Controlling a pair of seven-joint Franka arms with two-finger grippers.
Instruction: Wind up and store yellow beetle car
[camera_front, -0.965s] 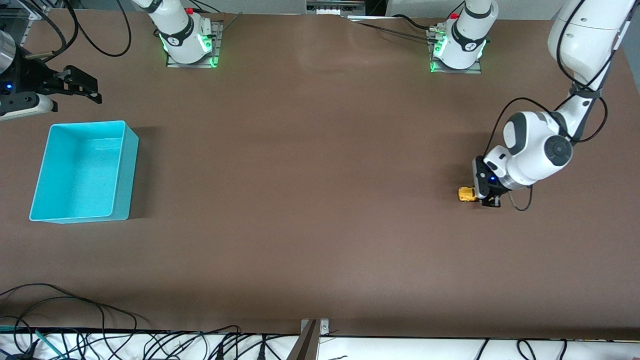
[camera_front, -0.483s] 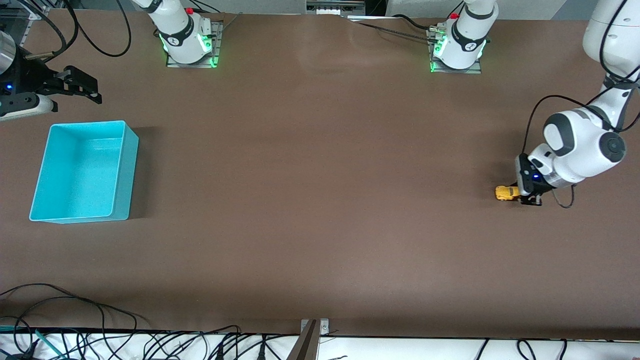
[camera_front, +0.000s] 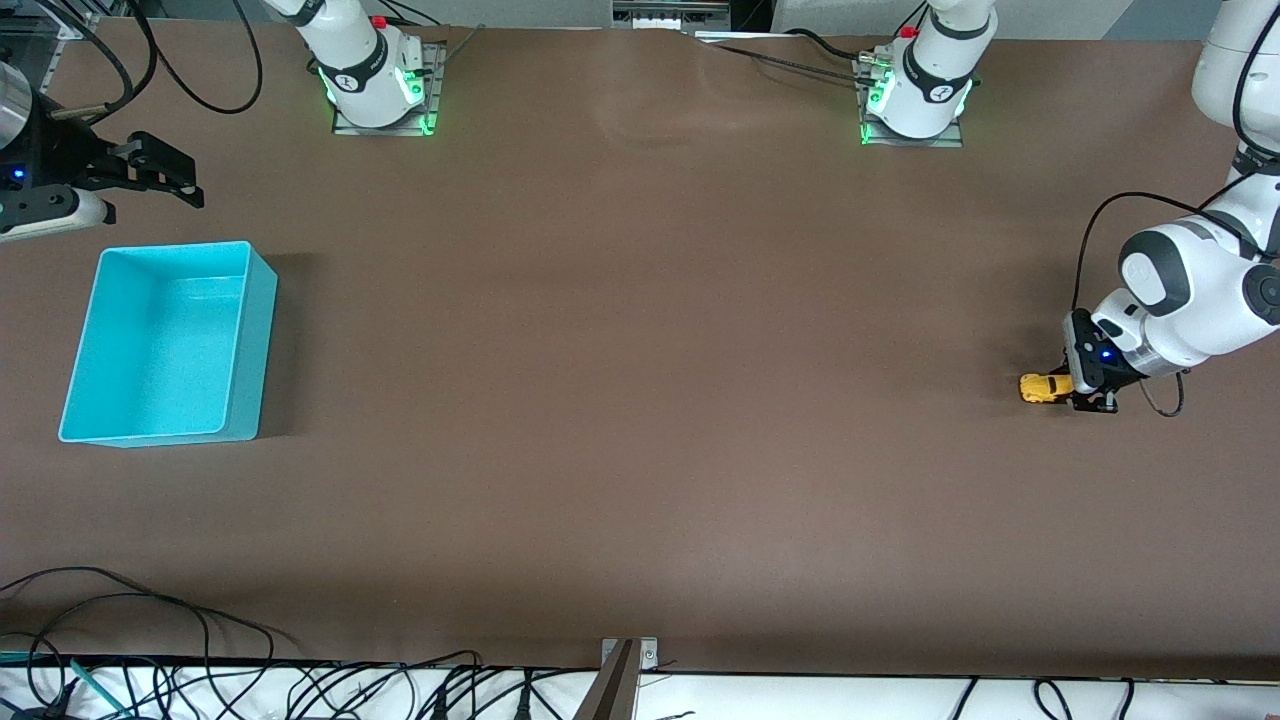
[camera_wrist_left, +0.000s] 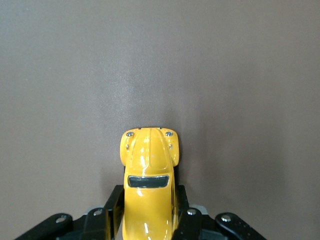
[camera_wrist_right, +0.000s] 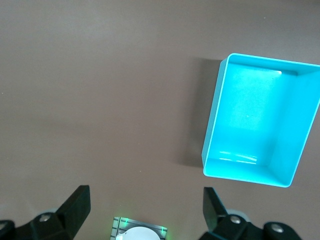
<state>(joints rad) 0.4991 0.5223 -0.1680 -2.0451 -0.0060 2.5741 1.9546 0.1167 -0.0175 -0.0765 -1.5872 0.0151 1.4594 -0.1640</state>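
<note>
- Worktop (camera_front: 640, 400): brown surface, carrying both arm bases along one edge; cables lie along the edge nearest the front camera.
- Left arm: reaches down to the worktop at its own end of the table, well clear of its base.
- Right arm: waits at its own end of the table, held above the surface.
- Turquoise bin (camera_front: 165, 345): open-topped, rectangular, standing on the worktop at the right arm's end; nothing seen inside it. The right wrist view shows the bin (camera_wrist_right: 260, 125) from above.
- Right gripper (camera_front: 150, 175): hangs over the bare worktop just beside the bin, jaws spread wide with nothing between them.
- Left gripper (camera_front: 1085, 385): low at the worktop, jaws closed onto the rear half of the car.
- Yellow beetle car (camera_front: 1043, 387): at the left arm's end of the table, well apart from the bin, its nose pointing away from the gripper. In the left wrist view the car (camera_wrist_left: 149, 170) sits between the two fingers (camera_wrist_left: 112, 210), bonnet and windscreen exposed.
</note>
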